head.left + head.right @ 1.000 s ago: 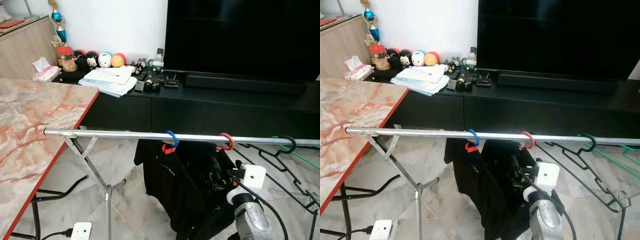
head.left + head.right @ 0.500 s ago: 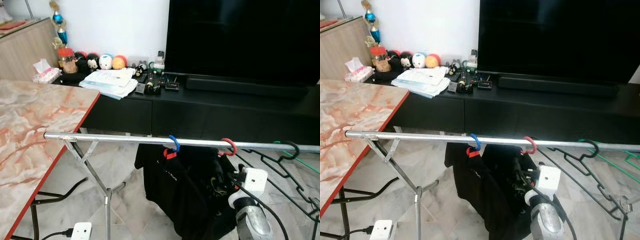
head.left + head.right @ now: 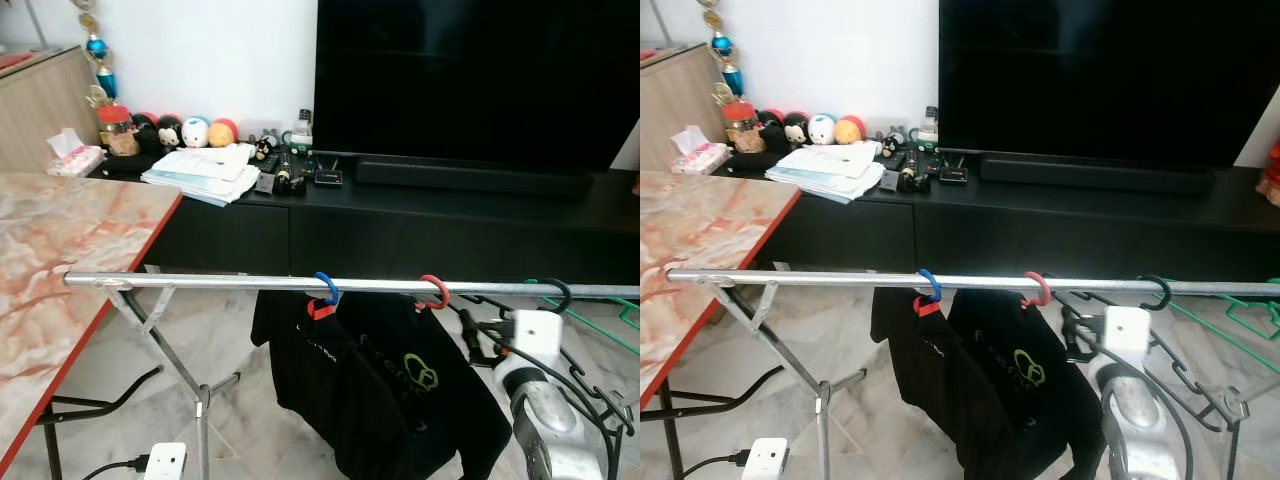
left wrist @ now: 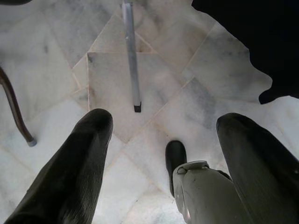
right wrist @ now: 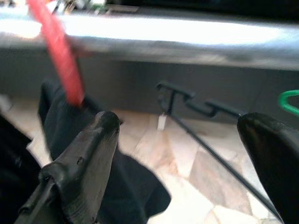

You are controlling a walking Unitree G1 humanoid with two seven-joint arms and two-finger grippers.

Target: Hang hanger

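A silver rail (image 3: 200, 283) runs across the scene at waist height. On it hang a blue hook (image 3: 325, 288) and a red hanger hook (image 3: 436, 292), each carrying a black shirt; the shirt (image 3: 400, 380) under the red hook bears a green logo. My right gripper (image 3: 472, 335) is just right of that shirt and below the rail, open and holding nothing. In the right wrist view its fingers (image 5: 88, 154) spread wide under the rail (image 5: 187, 35), with the red hook (image 5: 58, 56) off to one side. My left gripper (image 4: 159, 140) hangs open over the floor.
An empty black hanger (image 3: 558, 292) and a green hanger (image 3: 610, 325) hang at the rail's right end. A marble table (image 3: 40, 250) stands at the left. The rack's legs (image 3: 200, 390) and the white housing of my left gripper are below, and a black TV console (image 3: 450, 215) is behind.
My right gripper has drawn out to the right from in front of the shirt under the red hook, which now hangs free with its logo showing. The head view has shifted too.
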